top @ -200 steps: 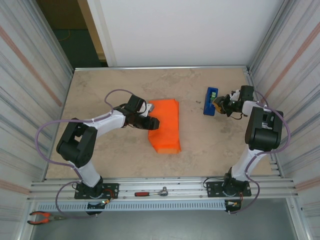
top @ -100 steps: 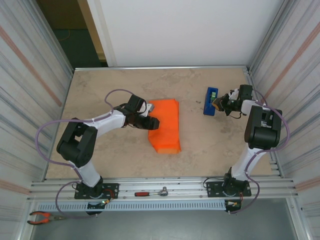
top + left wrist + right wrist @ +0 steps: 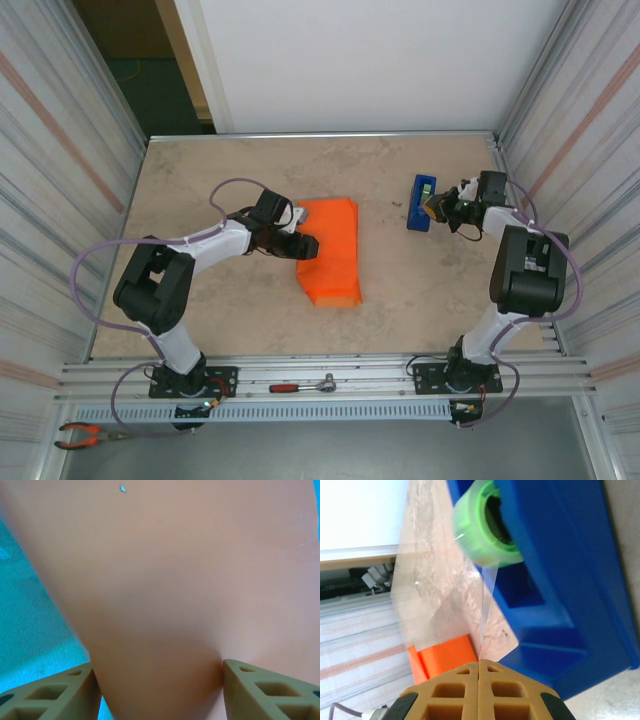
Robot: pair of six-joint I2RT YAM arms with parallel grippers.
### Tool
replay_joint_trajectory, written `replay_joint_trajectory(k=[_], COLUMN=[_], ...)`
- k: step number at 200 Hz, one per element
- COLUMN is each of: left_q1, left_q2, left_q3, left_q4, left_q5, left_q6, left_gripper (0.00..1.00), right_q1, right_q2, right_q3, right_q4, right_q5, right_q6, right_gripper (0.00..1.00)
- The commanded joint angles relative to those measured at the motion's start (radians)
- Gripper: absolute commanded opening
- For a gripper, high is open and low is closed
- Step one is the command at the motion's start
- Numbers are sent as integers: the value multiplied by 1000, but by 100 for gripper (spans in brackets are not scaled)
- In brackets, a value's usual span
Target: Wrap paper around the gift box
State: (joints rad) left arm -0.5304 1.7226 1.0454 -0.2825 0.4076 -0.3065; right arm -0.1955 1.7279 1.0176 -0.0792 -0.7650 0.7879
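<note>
Right tool (image 3: 479, 666) has just been closed on the tape end (image 3: 487, 614) at the dispenser (image 3: 421, 203), left tool (image 3: 157, 666) being kept clamped on the box (image 3: 335, 255); taping judged imminent.

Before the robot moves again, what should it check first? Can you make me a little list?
1. Grip of the left gripper on the gift box: ok.
2. Is the right gripper shut on the tape strip: ok.
3. Is the tape strip cut free from the green roll: not ok, it runs up to the roll.
4. Does the paper cover the box's top: ok.
5. Seam closed underneath: cannot tell.
</note>
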Motion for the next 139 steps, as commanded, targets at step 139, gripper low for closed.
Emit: replay_joint_trajectory(k=[139], left_q1=[-30], left_q2=[86], left_q3=[-33], left_q4=[-112], left_q5=[-98], left_q6=[68], left_gripper=[60], right_q1=[30], right_q2=[-198], right_q3=[-252], right_q4=[43], right_q5=[41], right_q6=[99], right_gripper=[0])
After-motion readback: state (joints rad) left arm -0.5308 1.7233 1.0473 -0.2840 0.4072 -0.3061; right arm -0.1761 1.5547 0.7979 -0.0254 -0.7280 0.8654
